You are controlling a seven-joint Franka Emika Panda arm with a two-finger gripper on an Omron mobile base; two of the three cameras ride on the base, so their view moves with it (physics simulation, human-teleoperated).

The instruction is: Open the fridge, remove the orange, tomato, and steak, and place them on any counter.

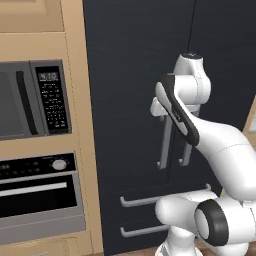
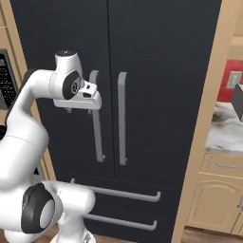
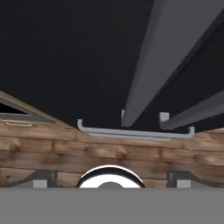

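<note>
- Left base view: we're facing the fridge, both doors shut. Our arm reaches up to the bar handles, and the microwave sits in the wood cabinet to the left.
- Right base view: the gripper hangs at the top of the left door's handle; the counter shows far right.
- Hand view: our fingertips stand wide apart, gripping nothing, the handle running right ahead.

microwave display and keypad, characters unreadable
</note>
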